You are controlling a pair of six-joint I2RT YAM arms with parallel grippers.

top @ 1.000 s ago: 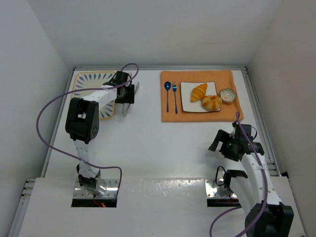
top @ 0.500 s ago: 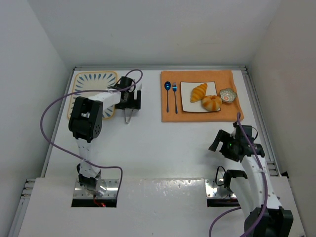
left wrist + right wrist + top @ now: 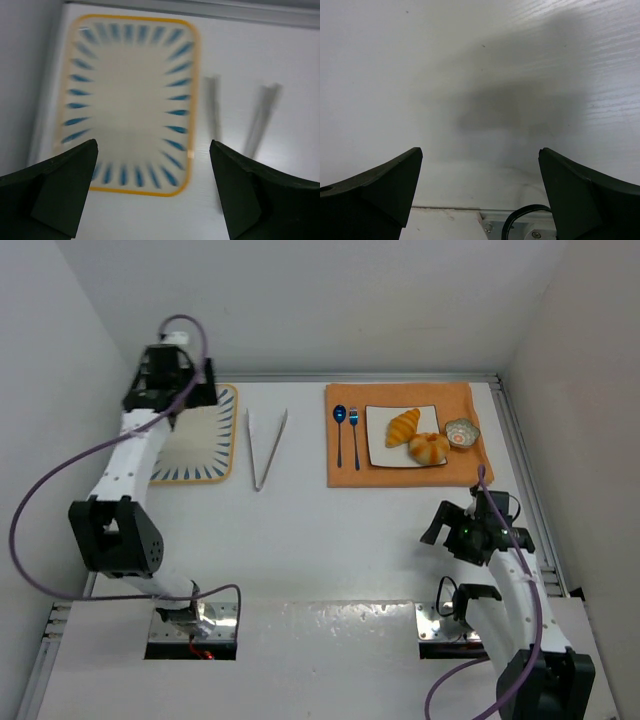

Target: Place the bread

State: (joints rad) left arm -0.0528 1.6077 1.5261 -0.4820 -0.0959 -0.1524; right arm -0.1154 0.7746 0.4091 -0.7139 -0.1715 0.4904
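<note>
No writing, label, brand, number or sign can be read in any view; the surfaces shown carry only patterns.

Lab test cell: white walled table [image 3: 330, 540]

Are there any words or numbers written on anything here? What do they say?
There is no text to read in any view. The blue-striped tray, the orange cloth, the white plate and the little bowl show only patterns or plain colour. The left wrist view is blurred, but no lettering shows there either.
</note>
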